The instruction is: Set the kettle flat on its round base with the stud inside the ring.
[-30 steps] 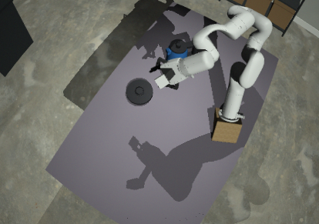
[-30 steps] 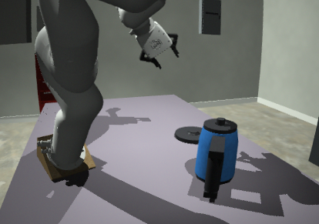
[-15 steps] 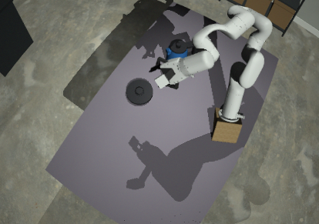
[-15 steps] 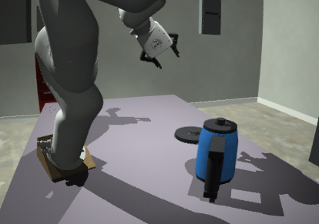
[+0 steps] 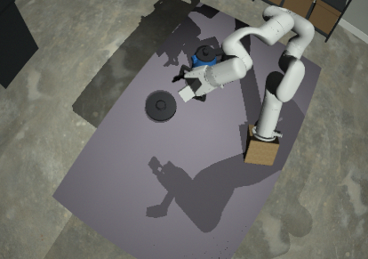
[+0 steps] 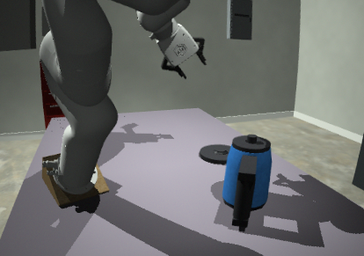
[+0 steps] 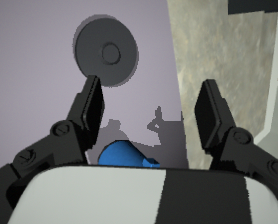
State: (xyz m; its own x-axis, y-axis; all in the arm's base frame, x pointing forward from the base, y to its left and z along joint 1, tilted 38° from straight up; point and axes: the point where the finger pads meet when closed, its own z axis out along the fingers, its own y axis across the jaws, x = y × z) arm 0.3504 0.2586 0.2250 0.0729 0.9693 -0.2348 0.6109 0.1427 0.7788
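Observation:
The blue kettle (image 5: 201,63) (image 6: 262,171) (image 7: 120,154) stands upright on the table, off its base. Its black handle (image 6: 243,194) faces the camera in the exterior view; the arm partly covers it in the top view. Only part of the body shows at the bottom of the wrist view. The dark round base (image 5: 153,115) (image 6: 208,154) (image 7: 92,56) lies flat with its stud (image 5: 161,105) (image 7: 111,53) up, partly behind the kettle in the exterior view. My gripper (image 5: 188,89) (image 6: 194,70) (image 7: 150,92) is open and empty, tilted, high above the table and clear of both.
The table (image 5: 124,159) (image 6: 167,184) carries the kettle, the base and the arm's wooden mounting block (image 5: 261,152) (image 6: 59,193). The table's edge runs close beyond the base in the wrist view. Shadows of the arm fall across the table top. A shelf with boxes stands beyond the table.

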